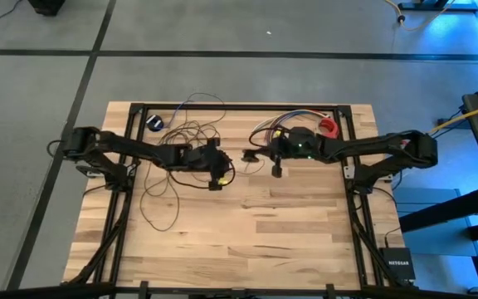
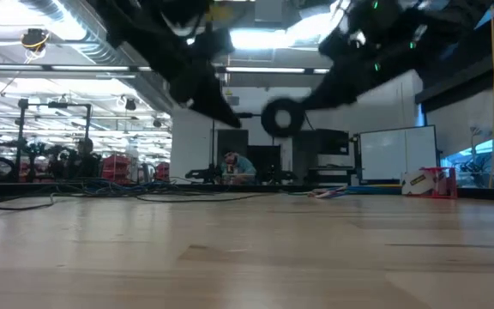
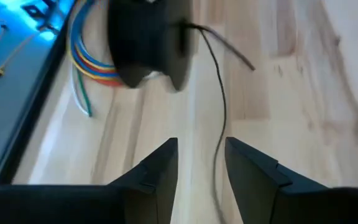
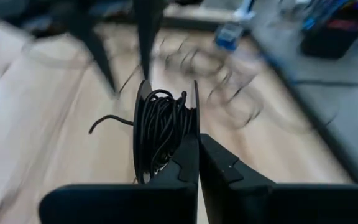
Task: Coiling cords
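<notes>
Wood grain runs pale and streaked across the butcher-block table [image 1: 247, 232], which fills the middle of the high view inside a dark metal frame. Loose loops of the cords [image 1: 177, 166], thin dark wire, sprawl over the table's upper left part, with a small black round puck [image 1: 156, 122] at the far edge. Part of the same wire is wound loosely on a black round spool [image 4: 163, 134], flat-flanged, seen in the centre of the right wrist view. The right gripper [image 4: 198, 158], left of the red object [image 1: 329, 127] in the high view, is clenched, its smooth dark fingers pressed together against the spool's rim. The left gripper [image 3: 202, 163], at centre-left of the high view, is released, a single strand of wire passing through the gap between its wedge-shaped fingers [image 3: 160, 171]. A short bundle of multicoloured wires [image 3: 86, 59] curves glossy near the table's upper edge, beside the spool.
</notes>
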Tool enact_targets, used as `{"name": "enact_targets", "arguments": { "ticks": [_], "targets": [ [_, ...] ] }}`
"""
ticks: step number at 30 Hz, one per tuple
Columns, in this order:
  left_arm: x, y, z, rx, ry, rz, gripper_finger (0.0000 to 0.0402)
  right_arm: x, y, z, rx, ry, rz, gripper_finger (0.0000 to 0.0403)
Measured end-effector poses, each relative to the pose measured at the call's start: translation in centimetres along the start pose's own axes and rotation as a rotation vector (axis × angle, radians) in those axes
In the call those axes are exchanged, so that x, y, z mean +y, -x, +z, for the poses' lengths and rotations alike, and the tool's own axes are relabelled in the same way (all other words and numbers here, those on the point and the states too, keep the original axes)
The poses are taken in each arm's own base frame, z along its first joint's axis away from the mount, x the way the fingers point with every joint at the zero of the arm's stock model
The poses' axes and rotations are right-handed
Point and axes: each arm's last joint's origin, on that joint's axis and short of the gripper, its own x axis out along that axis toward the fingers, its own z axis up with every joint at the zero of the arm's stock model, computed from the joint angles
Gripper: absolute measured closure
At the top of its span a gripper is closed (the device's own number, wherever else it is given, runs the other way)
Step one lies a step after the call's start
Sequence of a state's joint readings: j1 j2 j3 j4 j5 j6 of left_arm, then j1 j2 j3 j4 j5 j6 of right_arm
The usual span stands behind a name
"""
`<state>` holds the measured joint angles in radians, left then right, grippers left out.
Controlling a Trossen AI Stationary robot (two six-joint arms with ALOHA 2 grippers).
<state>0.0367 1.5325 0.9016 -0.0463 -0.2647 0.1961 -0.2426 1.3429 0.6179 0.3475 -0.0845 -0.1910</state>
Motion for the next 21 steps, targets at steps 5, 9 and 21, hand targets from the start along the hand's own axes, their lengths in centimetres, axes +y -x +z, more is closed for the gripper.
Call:
{"name": "enact_targets", "arguments": {
  "ticks": [5,9,21],
  "targets": [
    [-1.9,0.9,1.2,-0.094,0.022,-0.028,0.0275,0.7,0.4,3.6,-0.086,0.021,-0.079,0.0399],
    [-3.9,-0.1,1.3,-0.160,0.040,-0.035,0.0275,1.0,0.6,6.2,-0.139,0.028,-0.072,0.0398],
    [-6.9,-3.2,0.9,-0.257,0.126,0.235,0.0275,0.8,1.0,9.3,-0.202,0.014,-0.121,0.0398]
  ]
}}
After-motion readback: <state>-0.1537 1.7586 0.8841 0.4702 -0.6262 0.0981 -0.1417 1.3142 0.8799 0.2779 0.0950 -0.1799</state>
